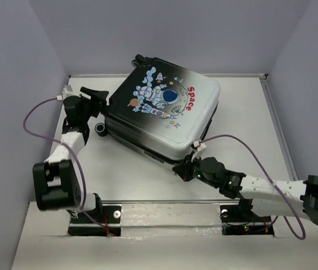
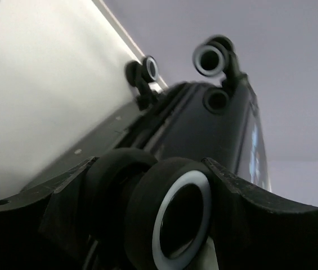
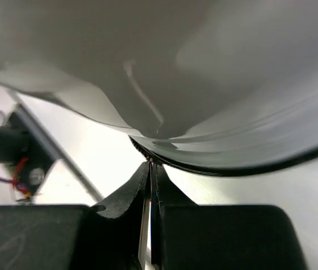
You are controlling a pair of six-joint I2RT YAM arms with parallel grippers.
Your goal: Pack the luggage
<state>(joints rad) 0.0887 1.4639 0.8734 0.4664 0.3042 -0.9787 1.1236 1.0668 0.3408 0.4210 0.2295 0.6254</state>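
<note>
Evidently luggage (image 1: 161,109) lies shut, zipping pending: L end effector (image 2: 151,164) straddles wheel (image 2: 175,225), clamping unclear; R end effector (image 3: 150,167) together.

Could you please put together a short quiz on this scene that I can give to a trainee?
1. True or false: the luggage lies closed, with its astronaut print facing up.
2. What sits between the fingers of the left gripper? A) a wheel B) a carry handle C) a strap
3. Fill in: the fingers of the right gripper are ___ at the near corner of the luggage.
Key: 1 true; 2 A; 3 shut.
</note>
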